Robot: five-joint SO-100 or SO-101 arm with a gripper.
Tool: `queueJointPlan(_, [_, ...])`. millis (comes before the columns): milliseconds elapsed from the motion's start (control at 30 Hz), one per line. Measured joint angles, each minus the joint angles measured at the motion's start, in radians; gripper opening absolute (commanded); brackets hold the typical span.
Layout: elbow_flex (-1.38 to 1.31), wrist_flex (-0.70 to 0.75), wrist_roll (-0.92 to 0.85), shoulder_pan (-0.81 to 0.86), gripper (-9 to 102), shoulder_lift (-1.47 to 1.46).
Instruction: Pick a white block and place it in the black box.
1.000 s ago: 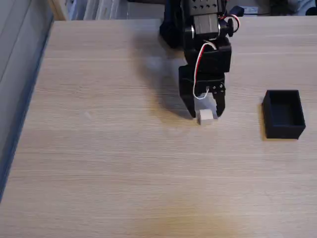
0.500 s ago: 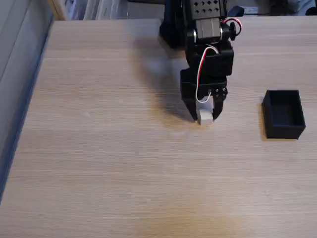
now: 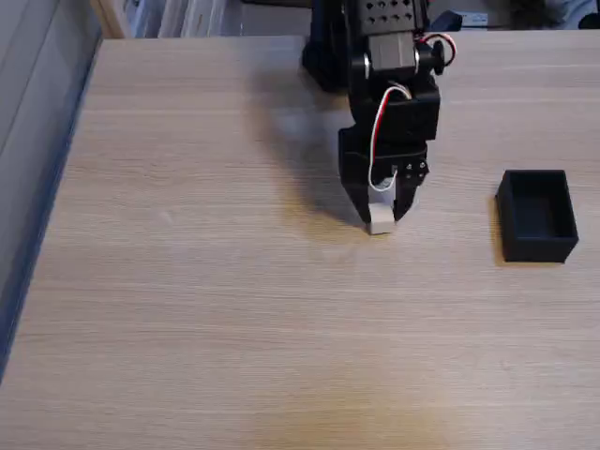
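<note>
In the fixed view the black gripper (image 3: 382,217), with red and white wires running down it, points down at the middle of the wooden table. Its fingers are closed on the small white block (image 3: 381,218), which rests at table level between them. The black box (image 3: 537,216) stands open-topped at the right side of the table, well apart from the gripper and with nothing visible inside it.
The arm's base (image 3: 328,47) stands at the far edge of the table. The table's left edge (image 3: 56,187) runs diagonally beside a grey floor strip. Bare wood lies in front and to the left of the gripper.
The jaws have closed from open around the white block to shut on it. Gripper and block have shifted slightly to the left.
</note>
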Motion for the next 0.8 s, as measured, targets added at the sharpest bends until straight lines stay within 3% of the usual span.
queueJointPlan(433, [0.061,0.130,0.075,-0.268,0,0.400])
queueJointPlan(800, [-0.054,0.141,0.112,-0.457,0,0.353])
